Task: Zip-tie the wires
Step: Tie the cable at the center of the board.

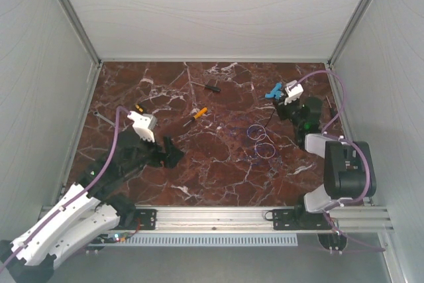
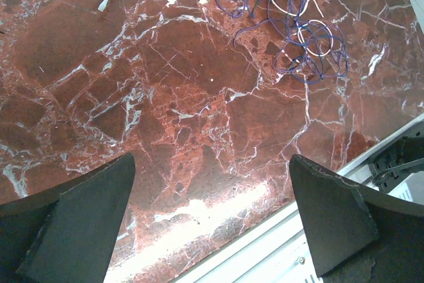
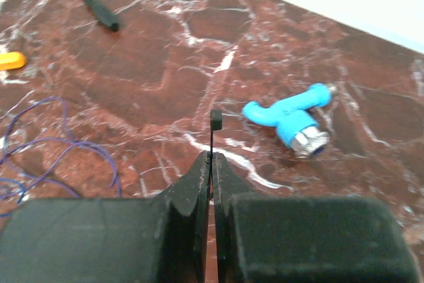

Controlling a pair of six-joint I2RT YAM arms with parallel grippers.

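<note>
The wires [image 1: 260, 140] lie in thin purple-blue and whitish loops on the red marble table, right of centre. In the left wrist view the wires [image 2: 298, 24] sit at the upper right, well ahead of my left gripper [image 2: 211, 164], which is open and holds nothing. From above, the left gripper [image 1: 173, 152] hovers left of the loops. My right gripper [image 3: 212, 157] is shut on a thin black zip tie [image 3: 216, 120], whose square head sticks up past the fingertips. Purple wires [image 3: 40, 157] show at its lower left. The right gripper [image 1: 283, 99] stands behind the loops, at the back right.
A blue fitting with a metal end [image 3: 291, 114] lies just behind and slightly left of the right gripper. A black-handled screwdriver [image 1: 212, 87] and an orange-handled one [image 1: 199, 113] lie mid-table toward the back. Another small tool [image 1: 139, 108] is by the left arm. An aluminium rail [image 1: 218, 217] runs along the near edge.
</note>
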